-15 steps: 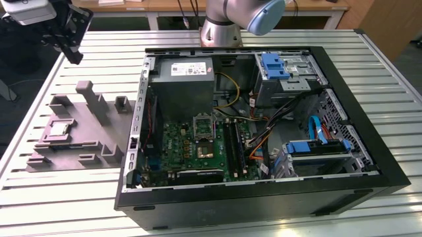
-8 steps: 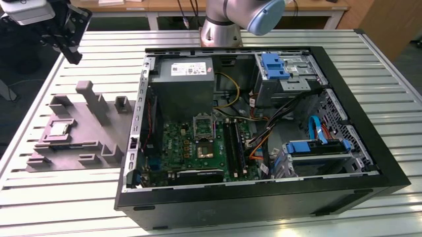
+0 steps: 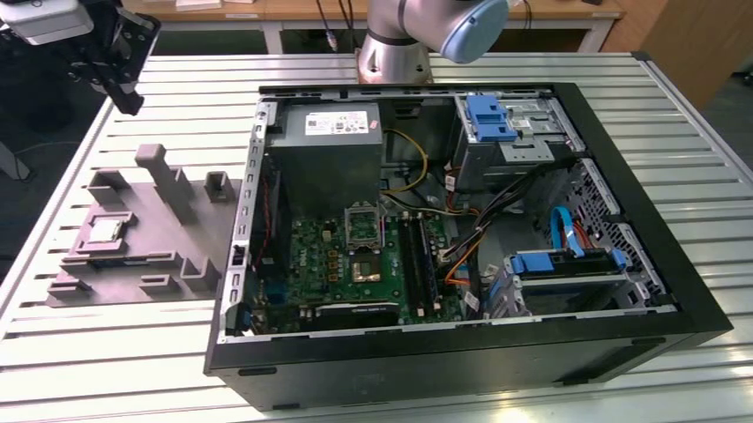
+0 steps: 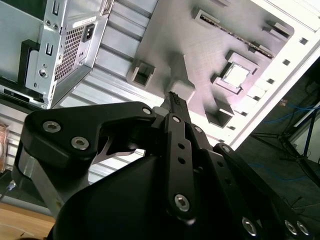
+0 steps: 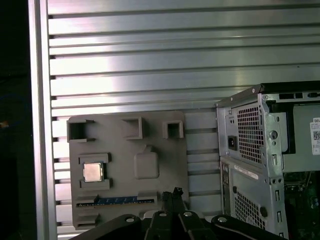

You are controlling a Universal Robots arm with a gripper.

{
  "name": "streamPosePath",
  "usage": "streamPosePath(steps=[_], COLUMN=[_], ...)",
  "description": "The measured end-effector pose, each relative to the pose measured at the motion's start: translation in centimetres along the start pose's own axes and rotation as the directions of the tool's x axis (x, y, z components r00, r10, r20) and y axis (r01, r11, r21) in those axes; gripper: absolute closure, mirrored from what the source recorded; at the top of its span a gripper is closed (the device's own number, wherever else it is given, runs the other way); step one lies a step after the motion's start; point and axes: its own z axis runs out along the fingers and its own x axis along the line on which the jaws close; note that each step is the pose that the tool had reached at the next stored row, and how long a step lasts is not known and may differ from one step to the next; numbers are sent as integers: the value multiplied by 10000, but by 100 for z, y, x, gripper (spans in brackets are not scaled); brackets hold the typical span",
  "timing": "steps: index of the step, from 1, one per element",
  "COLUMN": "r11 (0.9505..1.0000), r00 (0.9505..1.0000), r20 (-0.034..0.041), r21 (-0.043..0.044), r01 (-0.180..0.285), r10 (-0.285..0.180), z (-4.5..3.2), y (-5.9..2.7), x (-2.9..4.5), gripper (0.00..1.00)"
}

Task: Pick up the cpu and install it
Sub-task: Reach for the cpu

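Note:
The cpu [image 3: 106, 231] is a small silvery square lying flat in a recess of the grey moulded tray [image 3: 159, 251], at the exterior view's left. It also shows in both wrist views, as the cpu [image 5: 93, 172] and the cpu [image 4: 236, 75] on the tray [image 5: 150, 135]. My gripper [image 3: 130, 104] hangs high above the table beyond the tray's far end, well clear of the cpu. Its fingertips [image 5: 173, 194] sit together with nothing between them, as does the gripper [image 4: 173, 96] in the second wrist view. The silver-framed socket [image 3: 362, 222] lies on the motherboard inside the open computer case.
The open black computer case [image 3: 659, 291] fills the middle and the exterior view's right, with a grey power supply box [image 3: 341, 141], blue drive brackets [image 3: 491, 117] and loose cables inside. Everything rests on a slatted metal table [image 3: 106, 344]. The arm's base [image 3: 394, 53] stands behind the case.

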Motion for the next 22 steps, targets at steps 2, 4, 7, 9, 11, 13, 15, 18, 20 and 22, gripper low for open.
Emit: streamPosePath(steps=[2,4,7,9,11,13,15,18,20,22], r11=[10000,10000,10000,10000,10000,10000,10000,10000,10000,10000], r00=[10000,10000,10000,10000,10000,10000,10000,10000,10000,10000], r20=[0,0,-1,0,-1,-1,-1,0,-1,0], r21=[0,0,0,0,0,0,0,0,0,0], r01=[0,0,0,0,0,0,0,0,0,0], r10=[0,0,0,0,0,0,0,0,0,0], z=[0,0,-1,-1,-1,-1,-1,-1,-2,-2], y=[0,-1,-2,-2,-2,-3,-3,-4,-4,-4], x=[6,12,21,26,32,38,43,49,54,59], gripper=[89,89,89,89,89,89,89,89,89,89])
